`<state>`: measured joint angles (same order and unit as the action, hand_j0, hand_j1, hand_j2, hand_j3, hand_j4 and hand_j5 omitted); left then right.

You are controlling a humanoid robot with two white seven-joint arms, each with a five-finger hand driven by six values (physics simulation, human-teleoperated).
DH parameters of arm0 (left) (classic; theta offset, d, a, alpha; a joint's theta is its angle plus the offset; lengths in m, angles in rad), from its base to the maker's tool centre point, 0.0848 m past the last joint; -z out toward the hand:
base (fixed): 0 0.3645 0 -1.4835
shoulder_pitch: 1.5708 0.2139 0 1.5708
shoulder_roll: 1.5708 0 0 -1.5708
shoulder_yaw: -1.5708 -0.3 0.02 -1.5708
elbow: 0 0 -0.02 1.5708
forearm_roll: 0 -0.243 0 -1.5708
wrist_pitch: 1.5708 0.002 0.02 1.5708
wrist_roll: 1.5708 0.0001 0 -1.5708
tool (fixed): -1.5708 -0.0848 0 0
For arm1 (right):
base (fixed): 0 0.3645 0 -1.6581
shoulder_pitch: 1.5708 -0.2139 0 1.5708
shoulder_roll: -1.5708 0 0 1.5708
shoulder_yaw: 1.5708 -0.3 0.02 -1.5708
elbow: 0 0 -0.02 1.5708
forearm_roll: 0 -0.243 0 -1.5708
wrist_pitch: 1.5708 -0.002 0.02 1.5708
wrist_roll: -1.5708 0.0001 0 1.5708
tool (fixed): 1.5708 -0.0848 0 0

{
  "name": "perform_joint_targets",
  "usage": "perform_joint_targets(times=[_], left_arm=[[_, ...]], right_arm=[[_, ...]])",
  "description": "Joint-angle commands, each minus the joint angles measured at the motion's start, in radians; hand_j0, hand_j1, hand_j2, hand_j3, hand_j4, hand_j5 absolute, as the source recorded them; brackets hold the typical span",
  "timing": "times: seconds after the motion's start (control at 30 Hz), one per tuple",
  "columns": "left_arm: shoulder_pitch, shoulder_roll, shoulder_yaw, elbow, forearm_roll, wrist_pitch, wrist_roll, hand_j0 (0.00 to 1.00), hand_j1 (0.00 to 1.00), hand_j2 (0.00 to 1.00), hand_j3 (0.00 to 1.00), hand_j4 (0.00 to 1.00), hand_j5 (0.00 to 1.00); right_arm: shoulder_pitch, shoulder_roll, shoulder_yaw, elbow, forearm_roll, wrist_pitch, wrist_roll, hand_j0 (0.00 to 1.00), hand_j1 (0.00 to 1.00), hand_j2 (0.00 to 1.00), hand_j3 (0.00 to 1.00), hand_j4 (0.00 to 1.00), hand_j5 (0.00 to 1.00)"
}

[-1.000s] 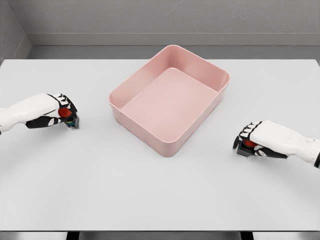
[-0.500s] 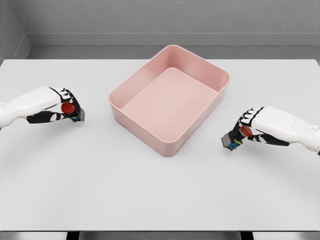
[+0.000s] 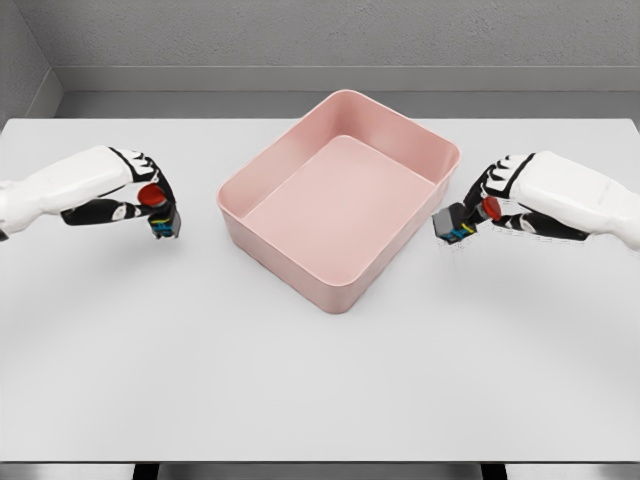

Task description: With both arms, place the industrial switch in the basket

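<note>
A pink rectangular basket [image 3: 432,148] sits on the white table, turned at an angle, with nothing in it. My left hand [image 3: 148,200] holds a small grey industrial switch [image 3: 165,222] with a red button, lifted above the table to the left of the basket. My right hand [image 3: 492,198] grips a second grey switch [image 3: 452,224] with a red button, raised just off the basket's right wall. Both switches hang clear of the table surface and outside the basket.
The white table [image 3: 320,380] spreads wide in front of the basket. A grey wall runs behind its far edge. Dark table legs show at the bottom edge.
Both hands have lifted their switches off the table and carried them up and inward toward the basket; the right one has moved furthest.
</note>
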<state>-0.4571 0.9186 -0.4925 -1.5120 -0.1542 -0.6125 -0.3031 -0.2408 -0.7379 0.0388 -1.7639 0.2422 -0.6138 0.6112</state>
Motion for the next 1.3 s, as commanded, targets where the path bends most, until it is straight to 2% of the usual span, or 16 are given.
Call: perform_joint_targets(times=[0.0, 0.13, 0.27, 0.4, 0.47, 0.5, 0.53, 0.67, 0.77, 0.9, 1.03, 1.13, 1.2, 1.23, 1.27], left_arm=[[0.0, -0.001, 0.0, -0.025, 0.018, 0.002, 0.001, 0.5, 0.5, 0.5, 0.5, 0.5, 0.5], [-0.006, -0.003, 0.002, -0.069, 0.021, 0.002, 0.001, 0.5, 0.5, 0.5, 0.5, 0.5, 0.5], [-0.018, -0.004, 0.003, -0.073, 0.033, 0.002, -0.001, 0.5, 0.5, 0.5, 0.5, 0.5, 0.5], [-0.037, -0.007, 0.003, -0.08, 0.042, 0.002, -0.001, 0.5, 0.5, 0.5, 0.5, 0.5, 0.5], [-0.044, -0.009, 0.002, -0.088, 0.05, 0.002, -0.001, 0.5, 0.5, 0.5, 0.5, 0.5, 0.5], [-0.049, -0.009, 0.003, -0.089, 0.054, 0.002, -0.001, 0.5, 0.5, 0.5, 0.5, 0.5, 0.5], [-0.054, -0.009, 0.002, -0.097, 0.054, 0.002, -0.001, 0.5, 0.5, 0.5, 0.5, 0.5, 0.5], [-0.072, -0.038, 0.0, -0.106, 0.053, 0.002, -0.001, 0.5, 0.5, 0.5, 0.5, 0.5, 0.5], [-0.094, -0.061, -0.001, -0.119, 0.051, 0.002, -0.001, 0.5, 0.5, 0.5, 0.5, 0.5, 0.5], [-0.117, -0.112, -0.005, -0.139, 0.048, 0.002, -0.022, 0.5, 0.5, 0.5, 0.5, 0.5, 0.5], [-0.167, -0.185, -0.043, -0.162, 0.045, 0.002, -0.045, 0.5, 0.5, 0.5, 0.5, 0.5, 0.5], [-0.227, -0.283, -0.063, -0.16, 0.039, 0.002, -0.082, 0.5, 0.5, 0.5, 0.5, 0.5, 0.5], [-0.27, -0.359, -0.064, -0.148, 0.019, 0.002, -0.102, 0.53, 0.53, 0.53, 0.53, 0.53, 0.53], [-0.282, -0.394, -0.064, -0.14, -0.002, 0.002, -0.102, 0.58, 0.58, 0.58, 0.58, 0.58, 0.58], [-0.287, -0.431, -0.064, -0.134, -0.013, 0.002, -0.099, 0.85, 0.85, 0.85, 0.85, 0.85, 0.85]], right_arm=[[-0.006, -0.002, 0.035, -0.002, -0.012, 0.003, 0.0, 0.5, 0.5, 0.5, 0.5, 0.5, 0.5], [-0.132, 0.014, 0.148, -0.002, -0.006, 0.003, 0.0, 0.5, 0.5, 0.5, 0.5, 0.5, 0.5], [-0.227, 0.061, 0.243, -0.002, 0.006, 0.003, 0.0, 0.49, 0.49, 0.49, 0.49, 0.49, 0.49], [-0.313, 0.14, 0.312, -0.002, 0.058, 0.003, 0.0, 0.5, 0.5, 0.5, 0.5, 0.5, 0.5], [-0.331, 0.152, 0.319, 0.004, 0.088, 0.003, 0.0, 0.51, 0.51, 0.51, 0.51, 0.51, 0.51], [-0.334, 0.169, 0.314, 0.006, 0.091, 0.003, 0.0, 0.78, 0.78, 0.78, 0.78, 0.78, 0.78], [-0.341, 0.169, 0.314, 0.004, 0.085, 0.003, 0.0, 1.0, 1.0, 1.0, 1.0, 1.0, 1.0], [-0.339, 0.16, 0.306, 0.004, 0.085, 0.003, 0.0, 1.0, 1.0, 1.0, 1.0, 1.0, 1.0], [-0.331, 0.124, 0.296, 0.004, 0.081, 0.003, 0.0, 1.0, 1.0, 1.0, 1.0, 1.0, 1.0], [-0.272, 0.045, 0.167, 0.003, 0.075, 0.003, 0.0, 1.0, 1.0, 1.0, 1.0, 1.0, 1.0], [-0.177, -0.02, 0.013, 0.0, 0.074, 0.003, 0.0, 1.0, 1.0, 1.0, 1.0, 1.0, 1.0], [-0.078, -0.1, -0.091, 0.001, -0.011, 0.003, 0.0, 1.0, 1.0, 1.0, 1.0, 1.0, 1.0], [-0.006, -0.127, -0.166, 0.003, -0.044, 0.003, 0.0, 1.0, 1.0, 1.0, 1.0, 1.0, 1.0], [0.015, -0.133, -0.188, 0.004, -0.055, 0.003, 0.0, 1.0, 1.0, 1.0, 1.0, 1.0, 1.0], [0.054, -0.15, -0.234, 0.009, -0.072, 0.003, 0.0, 1.0, 1.0, 1.0, 1.0, 1.0, 1.0]])
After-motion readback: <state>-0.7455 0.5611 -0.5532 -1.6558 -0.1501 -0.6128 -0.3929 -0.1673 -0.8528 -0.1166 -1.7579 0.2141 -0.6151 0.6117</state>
